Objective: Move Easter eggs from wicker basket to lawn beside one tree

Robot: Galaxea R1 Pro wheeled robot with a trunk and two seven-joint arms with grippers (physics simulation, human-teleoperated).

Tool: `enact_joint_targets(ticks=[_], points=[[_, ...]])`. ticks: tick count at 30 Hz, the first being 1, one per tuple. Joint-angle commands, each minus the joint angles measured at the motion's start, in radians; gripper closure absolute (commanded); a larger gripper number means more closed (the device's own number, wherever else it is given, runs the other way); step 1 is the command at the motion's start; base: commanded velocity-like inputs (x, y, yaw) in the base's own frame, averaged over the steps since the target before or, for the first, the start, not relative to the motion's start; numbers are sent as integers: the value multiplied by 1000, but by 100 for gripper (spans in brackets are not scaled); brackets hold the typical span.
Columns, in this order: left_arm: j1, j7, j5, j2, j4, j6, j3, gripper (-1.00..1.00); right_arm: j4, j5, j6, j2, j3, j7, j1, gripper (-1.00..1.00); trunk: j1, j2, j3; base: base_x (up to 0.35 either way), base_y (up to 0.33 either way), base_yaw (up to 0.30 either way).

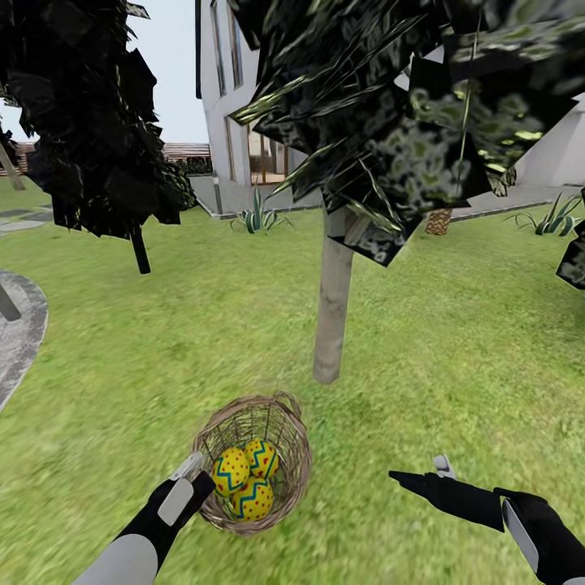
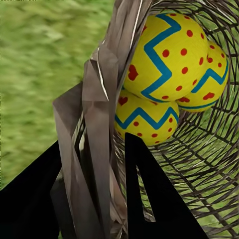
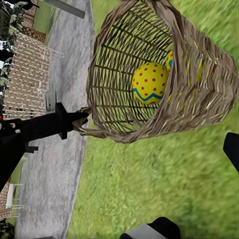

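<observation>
Three Easter eggs (image 1: 246, 478) lie in the wicker basket (image 1: 292, 479), above lawn (image 1: 455, 341) near the tree (image 1: 333, 313). Left gripper (image 1: 193, 473) straddles the basket's rim, clamped on it. Right gripper (image 1: 422, 475) hangs well apart; spread unclear.

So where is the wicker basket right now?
In the head view the wicker basket hangs above the lawn, lower centre, before the pale tree trunk, left gripper at its rim.

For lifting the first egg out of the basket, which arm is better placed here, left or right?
Probably the left. The left gripper straddles the basket rim, one finger inside just below the eggs. The right gripper hangs over bare grass, off to the basket's side.
</observation>
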Motion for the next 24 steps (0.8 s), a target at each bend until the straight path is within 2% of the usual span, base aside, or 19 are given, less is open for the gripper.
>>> enact_joint_targets(ticks=[1, 24], points=[[0, 5, 14, -1, -3, 3, 2, 100, 0, -4, 8, 0, 0, 1, 0, -100, 4, -8, -4, 0, 0, 0], [0, 5, 14, -4, -3, 3, 0, 100, 0, -4, 8, 0, 0, 1, 0, -100, 92, -169, -76, 0, 0, 0]])
